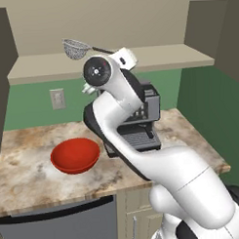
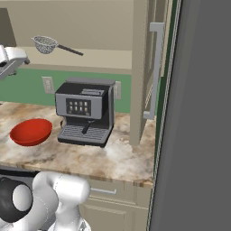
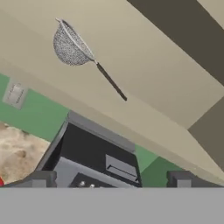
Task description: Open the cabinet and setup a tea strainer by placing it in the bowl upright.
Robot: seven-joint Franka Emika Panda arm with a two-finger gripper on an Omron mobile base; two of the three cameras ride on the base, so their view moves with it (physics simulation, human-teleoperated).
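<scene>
The tea strainer (image 3: 70, 48) sits on the cabinet shelf (image 1: 153, 59), mesh basket to the left, thin dark handle (image 3: 110, 81) trailing right. So its long axis runs roughly along the shelf, left to right in both base views. In the hand view the basket sits up and left of centre, with the handle slanting down toward the middle. The gripper (image 3: 109, 180) looks straight along at the shelf with fingertips spread wide, nothing between them. It is well apart from the strainer, below and short of it. The handle end is the nearer part; the basket is farther off to the left. The cabinet (image 2: 143, 67) is already open, its door (image 2: 155, 72) swung out on the right. Whether the basket sits upright or tips on its side is hard to tell at this size, probably upright. Below on the bench (image 1: 35, 178) the red bowl (image 1: 75, 155) stands left of the coffee machine (image 2: 85, 110), nearly under the strainer. Next move likely needs a reach up and left.
</scene>
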